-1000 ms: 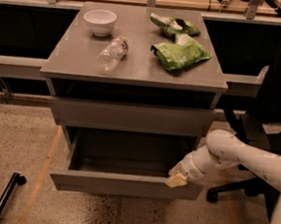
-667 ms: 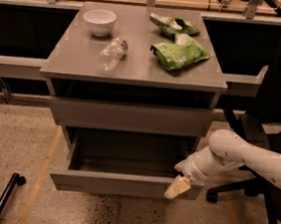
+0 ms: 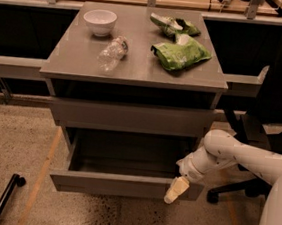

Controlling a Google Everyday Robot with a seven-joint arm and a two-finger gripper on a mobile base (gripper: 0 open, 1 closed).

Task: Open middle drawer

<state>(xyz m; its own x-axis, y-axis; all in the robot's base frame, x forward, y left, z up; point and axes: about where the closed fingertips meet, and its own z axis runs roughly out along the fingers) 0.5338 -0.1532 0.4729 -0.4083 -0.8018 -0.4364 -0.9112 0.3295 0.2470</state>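
Middle drawer (image 3: 118, 184) sticks far out of the grey cabinet (image 3: 136, 63), and I can see its empty grey inside. Its flat front has no handle. It looks stiff and hard, like painted metal or wood. I think it is not heavy with nothing in it, and it should slide straight on its rails. The smooth front looks slippery, so the best place to hold it is the top edge of the front panel, where a claw can hook over and pull.

The robot's gripper (image 3: 177, 189) hangs low at the end of the white arm (image 3: 237, 157). It is right at the drawer's front panel, near the end closest to the arm. It seems to touch the panel or sit just beside it, and I cannot say which. The gripper is open, not holding the panel.

Most of the drawer front stretches away from the gripper, on the side far from the arm. The drawer's inside lies just above and behind the gripper. Higher still is another grey drawer front (image 3: 130, 117). Well above the gripper, on the cabinet top, sit a white bowl (image 3: 100, 20), a plastic bottle (image 3: 111, 54) and two green snack bags (image 3: 181, 52).
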